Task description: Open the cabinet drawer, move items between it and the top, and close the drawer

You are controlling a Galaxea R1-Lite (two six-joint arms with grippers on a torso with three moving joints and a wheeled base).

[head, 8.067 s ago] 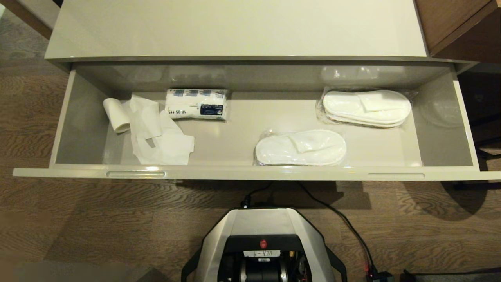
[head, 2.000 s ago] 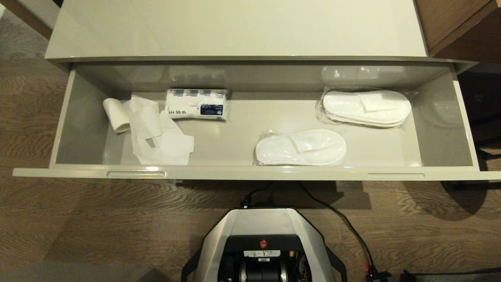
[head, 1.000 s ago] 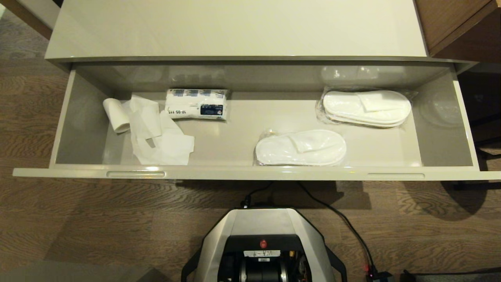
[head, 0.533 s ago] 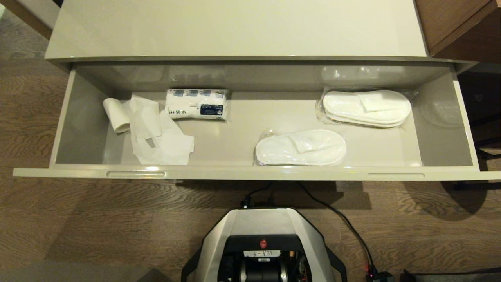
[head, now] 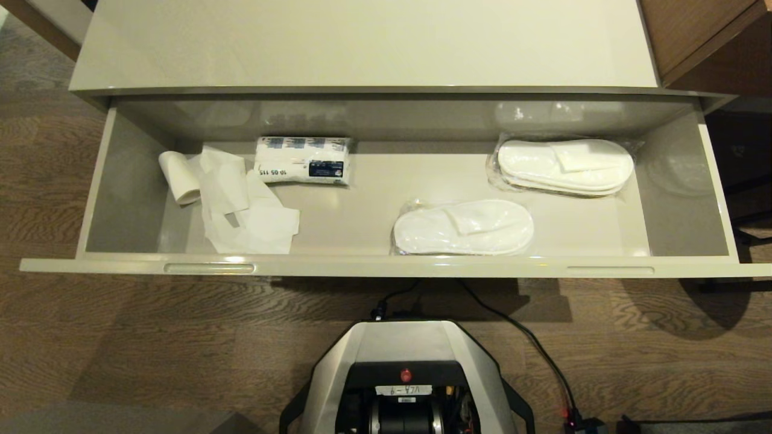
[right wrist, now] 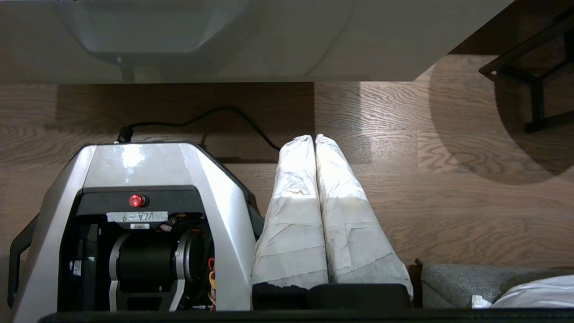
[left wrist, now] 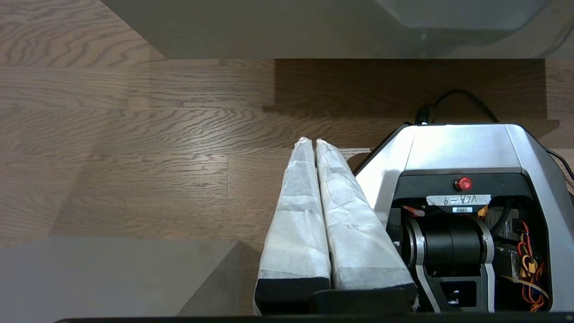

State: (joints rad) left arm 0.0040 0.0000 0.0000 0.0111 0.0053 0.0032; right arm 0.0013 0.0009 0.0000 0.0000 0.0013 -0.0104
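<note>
Brown wood-grain floor [head: 151, 349]; dark wooden furniture [head: 705, 42] far right.

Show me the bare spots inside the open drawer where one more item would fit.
In the cabinet drawer: bare floor between the printed pack and the rear slipper pair, in front of that pair, and at the right end. The left end is crowded by the paper roll and its tail.

The wrapped white packet [head: 303, 160], upper left of centre in the head view, carries inverted digits reading "10 05 115" beside a dark blue label whose text is illegible. The white tag [head: 403, 390] on the robot base [head: 404, 343], bottom centre, shows inverted handwriting, approximately "VLA-9".
</note>
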